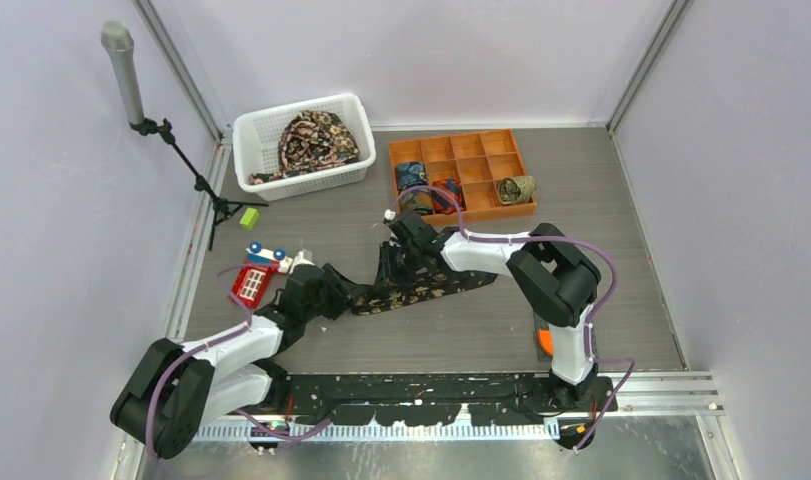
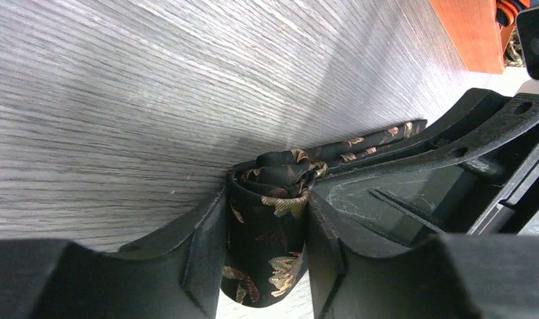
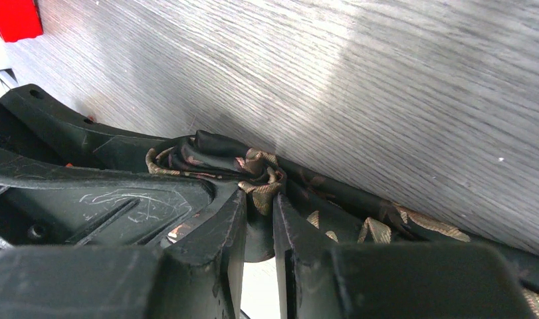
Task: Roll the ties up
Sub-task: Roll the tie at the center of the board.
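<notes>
Left tool (image 2: 268,199) clamps the rolled end of the black tie (image 2: 270,266); right tool (image 3: 258,206) pinches its fabric; only overhead shows the white basket (image 1: 291,108).

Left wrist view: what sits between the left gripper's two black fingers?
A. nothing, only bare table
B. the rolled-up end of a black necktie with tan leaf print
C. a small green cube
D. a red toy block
B: the left gripper has one finger against each side of the coiled end of the black necktie with tan leaf print, and the unrolled length trails away behind it.
</notes>
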